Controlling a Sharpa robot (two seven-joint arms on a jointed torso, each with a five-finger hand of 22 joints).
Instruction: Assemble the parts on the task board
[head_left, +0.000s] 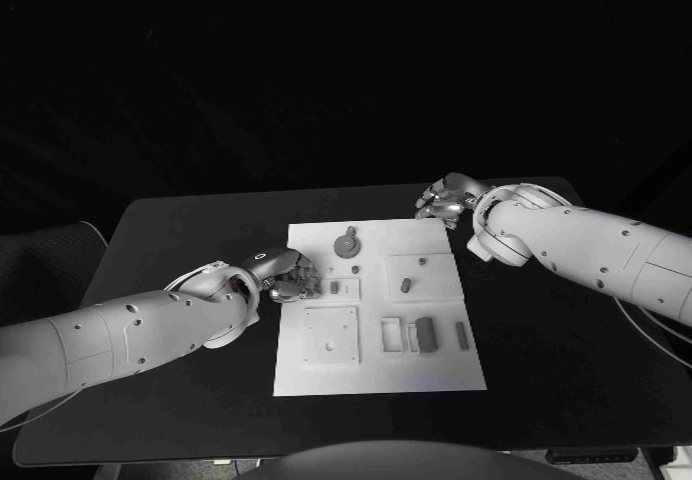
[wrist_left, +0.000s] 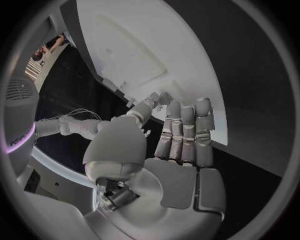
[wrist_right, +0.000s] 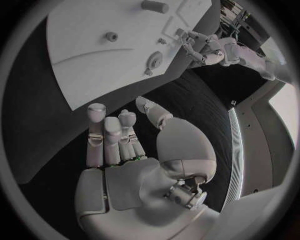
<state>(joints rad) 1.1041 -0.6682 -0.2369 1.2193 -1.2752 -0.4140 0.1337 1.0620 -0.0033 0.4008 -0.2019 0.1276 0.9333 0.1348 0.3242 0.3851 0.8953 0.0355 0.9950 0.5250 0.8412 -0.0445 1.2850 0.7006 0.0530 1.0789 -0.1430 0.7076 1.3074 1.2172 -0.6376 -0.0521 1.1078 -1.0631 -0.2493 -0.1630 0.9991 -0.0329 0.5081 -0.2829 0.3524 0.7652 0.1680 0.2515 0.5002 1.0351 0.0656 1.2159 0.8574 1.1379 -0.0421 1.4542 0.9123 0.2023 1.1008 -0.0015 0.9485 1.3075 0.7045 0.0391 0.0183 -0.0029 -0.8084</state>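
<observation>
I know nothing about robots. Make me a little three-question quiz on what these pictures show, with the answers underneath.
1. True or false: the right hand is holding one of the parts.
2. Which hand is at the task board's edge, level with its middle rows? A) the left hand B) the right hand C) neither
3. Fill in: the round part lies near the board's ____ edge, far or near from the robot.

Key
1. False: its fingers are apart and hold nothing, over the black table beyond the board's far corner.
2. A
3. Far
</observation>
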